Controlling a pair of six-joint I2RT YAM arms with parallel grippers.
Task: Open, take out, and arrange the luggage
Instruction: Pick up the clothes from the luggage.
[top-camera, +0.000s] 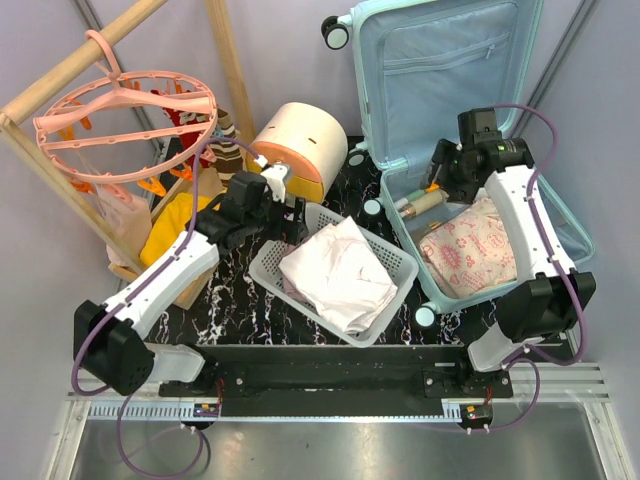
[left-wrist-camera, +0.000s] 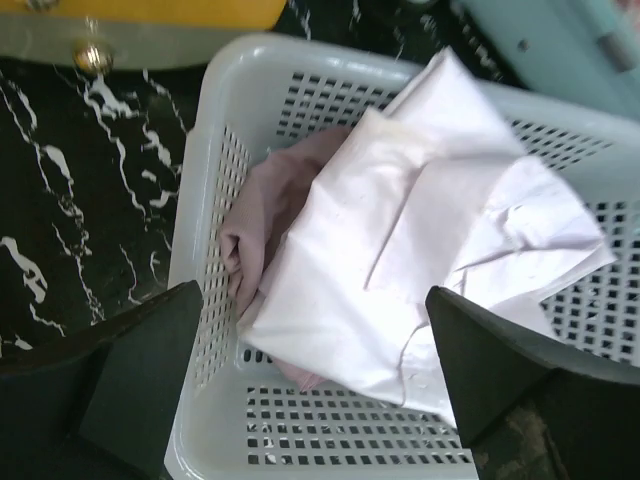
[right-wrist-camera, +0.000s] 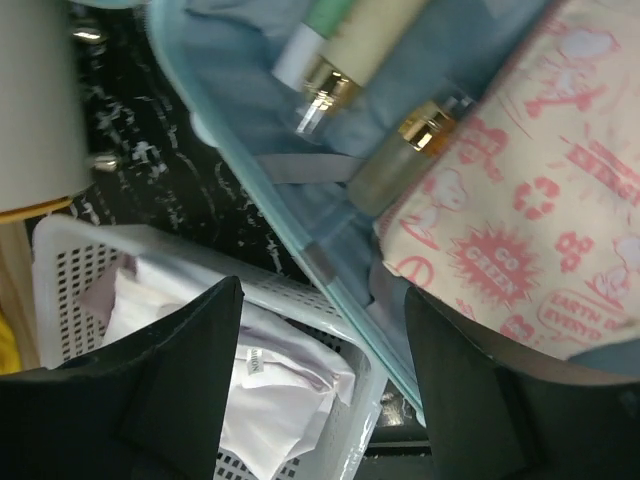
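Observation:
The luggage (top-camera: 440, 60) lies open at the right, its pale mint lid propped up and showing the blue zip lining. In its lower shell rest a cream bag with pink print (top-camera: 470, 250) and several bottles (top-camera: 425, 203). My right gripper (top-camera: 440, 178) hovers over the shell's left rim. In the right wrist view it (right-wrist-camera: 325, 390) is open and empty above the rim (right-wrist-camera: 232, 145), the bottles (right-wrist-camera: 400, 150) and the printed bag (right-wrist-camera: 520, 220). My left gripper (top-camera: 290, 215) is open and holds nothing. It hangs (left-wrist-camera: 320, 370) over the white shirt (left-wrist-camera: 420, 240).
A white perforated basket (top-camera: 268, 270) holds the white shirt and a pink garment (left-wrist-camera: 260, 230), close against the suitcase. A cream-and-orange drawer box (top-camera: 300, 145) stands behind it. A pink hanger ring (top-camera: 125, 110) on a wooden frame (top-camera: 60, 75) and yellow cloth (top-camera: 175, 220) fill the left.

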